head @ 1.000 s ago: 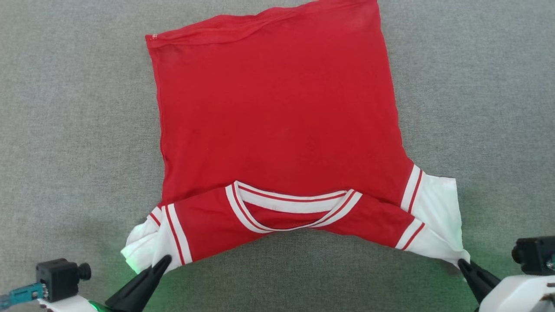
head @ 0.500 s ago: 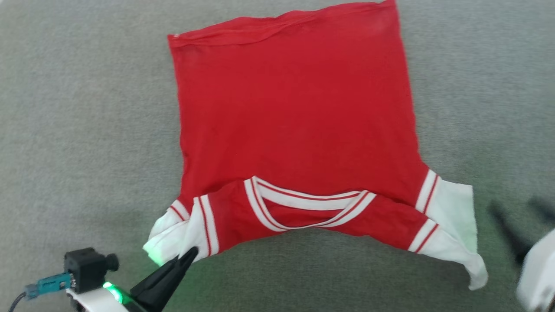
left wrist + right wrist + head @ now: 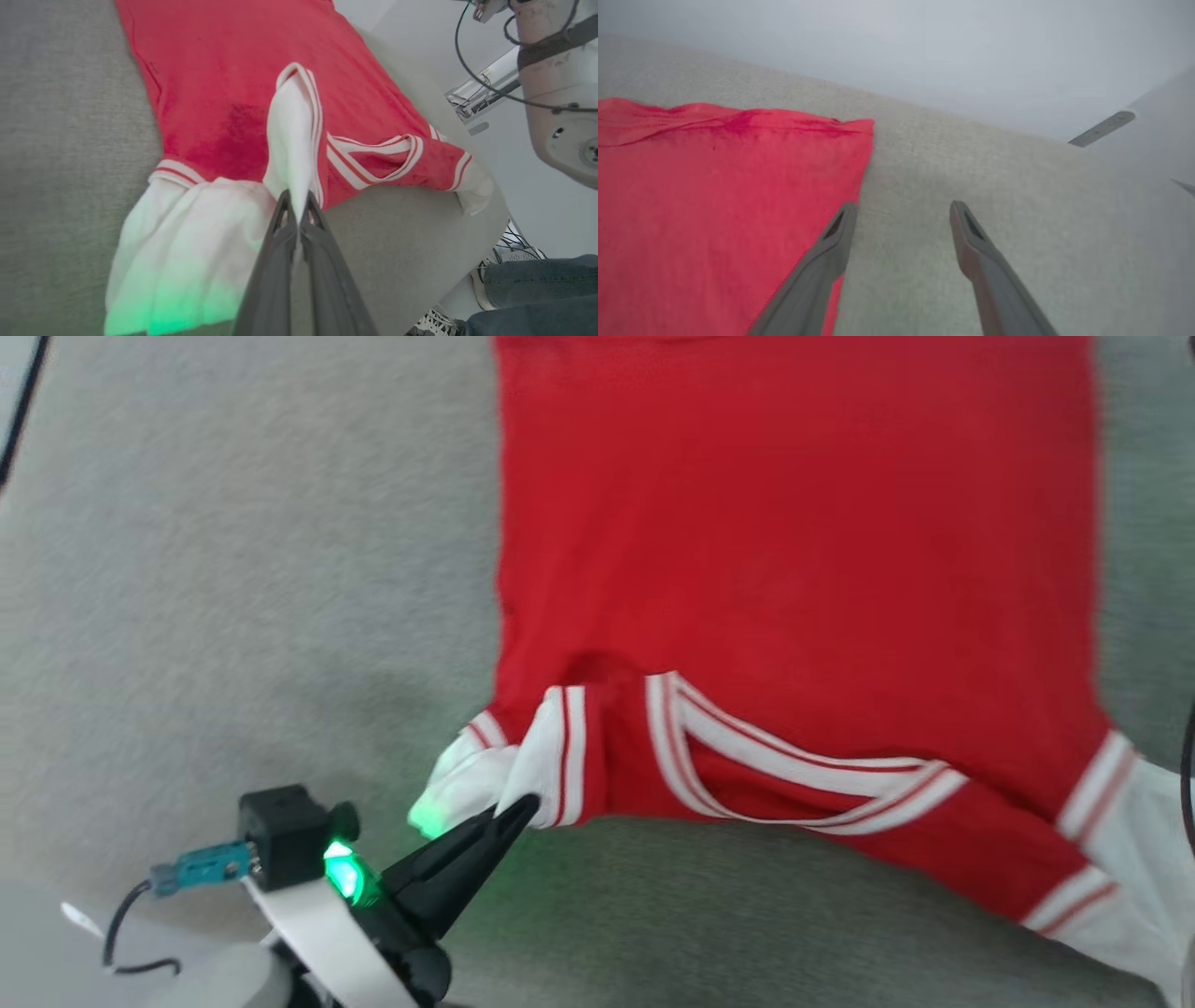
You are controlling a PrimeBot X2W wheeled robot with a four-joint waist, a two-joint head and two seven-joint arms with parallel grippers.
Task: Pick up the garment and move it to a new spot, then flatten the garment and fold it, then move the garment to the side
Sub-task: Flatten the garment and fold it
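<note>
Right tool (image 3: 902,207) has dropped the garment (image 3: 794,523), jaws wide; left tool (image 3: 298,199) pinches a sleeve (image 3: 292,121).

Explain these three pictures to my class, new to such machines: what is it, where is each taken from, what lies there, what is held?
It is a wheeled robot with two arms, each ending in a two-fingered tool. One picture looks down from its head; the other two come from cameras on its wrists, looking along the fingers. A red T-shirt lies on a grey surface. The left tool is shut on one white sleeve, pinching it up. The right tool is open and holds nothing, poised at the shirt's side edge. A person's leg in jeans shows beside the surface.
</note>
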